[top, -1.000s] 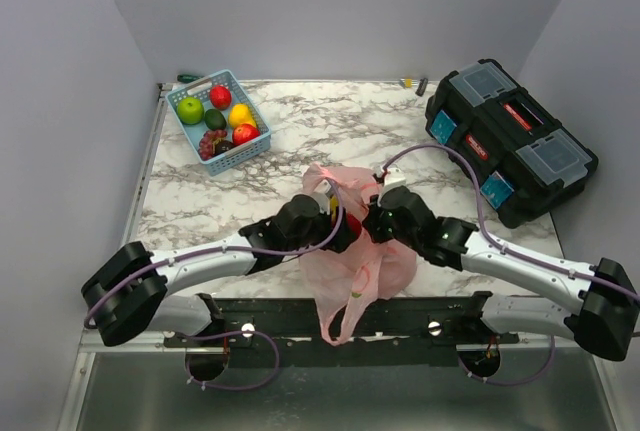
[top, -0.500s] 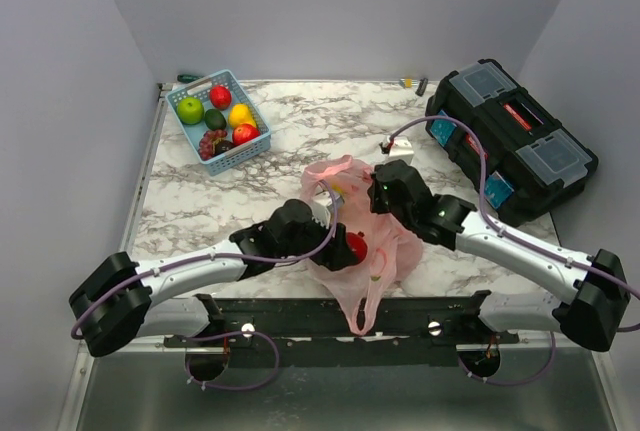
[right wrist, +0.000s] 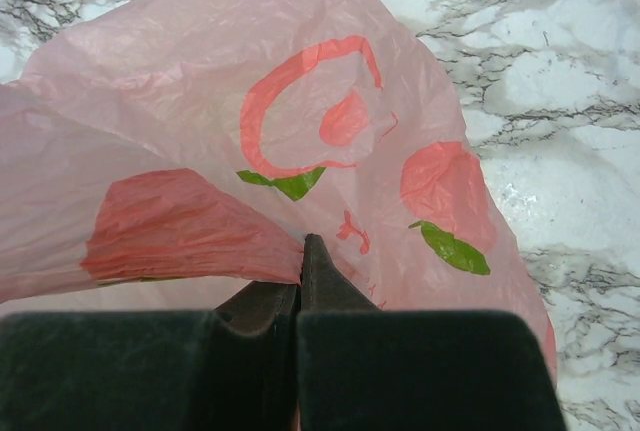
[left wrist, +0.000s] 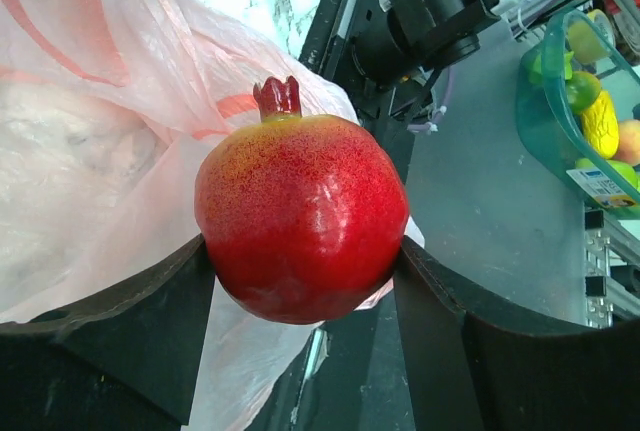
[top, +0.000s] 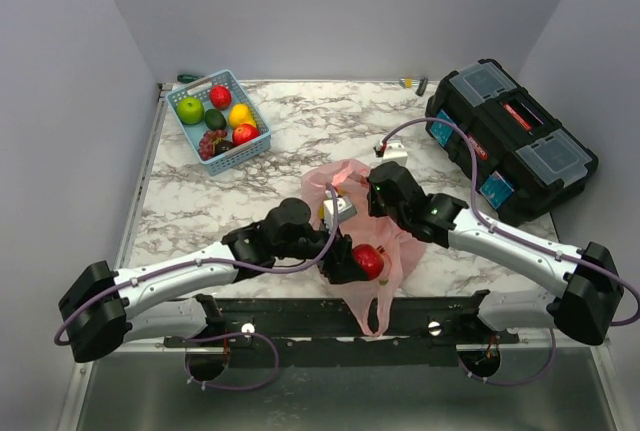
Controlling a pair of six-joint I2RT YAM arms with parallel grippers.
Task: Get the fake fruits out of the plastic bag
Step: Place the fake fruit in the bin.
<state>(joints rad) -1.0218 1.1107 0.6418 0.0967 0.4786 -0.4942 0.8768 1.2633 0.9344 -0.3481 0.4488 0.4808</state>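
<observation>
A glossy red fake fruit with a small crown sits clamped between the black fingers of my left gripper, outside the plastic bag near the table's front edge. The thin pink plastic bag lies crumpled mid-table, one handle drooping over the front rail. My right gripper is shut on a fold of the bag, at the bag's far right side. What else lies inside the bag is hidden.
A light blue slotted basket at the back left holds several fruits. A black toolbox stands at the right edge. A teal bin with fruits shows beyond the table's edge in the left wrist view.
My left gripper has pulled back toward the front edge, bringing the red fruit out of the bag. The right gripper, still pinching the bag, has shifted slightly away from me.
</observation>
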